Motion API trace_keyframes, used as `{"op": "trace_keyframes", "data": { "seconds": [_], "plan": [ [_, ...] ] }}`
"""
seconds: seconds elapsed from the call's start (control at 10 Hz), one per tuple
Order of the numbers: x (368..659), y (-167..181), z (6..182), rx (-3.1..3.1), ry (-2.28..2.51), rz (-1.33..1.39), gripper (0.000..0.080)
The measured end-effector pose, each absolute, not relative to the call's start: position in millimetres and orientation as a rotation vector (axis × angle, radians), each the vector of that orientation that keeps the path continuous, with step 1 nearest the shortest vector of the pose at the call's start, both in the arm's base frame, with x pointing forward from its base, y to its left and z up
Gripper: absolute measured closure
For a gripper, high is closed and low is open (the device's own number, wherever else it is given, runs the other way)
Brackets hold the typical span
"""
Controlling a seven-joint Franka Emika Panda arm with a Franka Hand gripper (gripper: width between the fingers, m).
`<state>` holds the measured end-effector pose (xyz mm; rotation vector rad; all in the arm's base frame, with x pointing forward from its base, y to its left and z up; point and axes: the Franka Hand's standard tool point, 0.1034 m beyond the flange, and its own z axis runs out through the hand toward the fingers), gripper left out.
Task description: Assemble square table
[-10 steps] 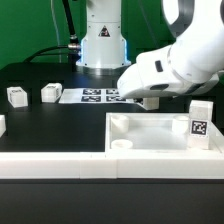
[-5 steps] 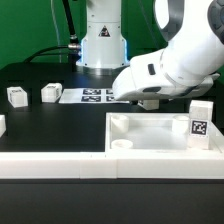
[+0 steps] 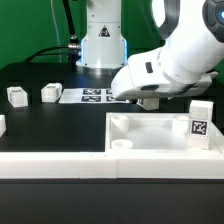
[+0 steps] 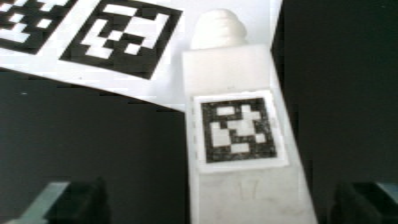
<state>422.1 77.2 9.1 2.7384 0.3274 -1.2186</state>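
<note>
Gripper (image 3: 150, 101) low right of centre in the exterior view, just behind the far rim of the slab (image 3: 160, 140) and beside the marker board (image 3: 92, 96). White wrist (image 3: 165, 65) hides the tips there.

Wrist view fills that in: fingers (image 4: 68, 200) spread wide, holding nothing. A leg (image 4: 231, 120) lies between them, tag up, clear of both tips, its rounded end over the board's edge.

Exterior view alone shows the rest:
- slab at lower right, sockets up
- upright leg (image 3: 200, 118) at its right end
- two legs (image 3: 17, 96) (image 3: 50, 93) at upper left
- low wall (image 3: 50, 160) along the bottom
</note>
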Motion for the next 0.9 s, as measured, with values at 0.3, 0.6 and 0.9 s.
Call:
{"op": "trace_keyframes", "data": {
  "seconds": [0.3, 0.6, 0.9],
  "plan": [
    [422.1, 76.9, 9.0, 2.739, 0.326, -1.219, 0.0461],
    [422.1, 76.8, 9.2, 2.739, 0.326, -1.219, 0.0509],
    [422.1, 76.8, 9.2, 2.739, 0.326, -1.219, 0.0509]
  ]
}}
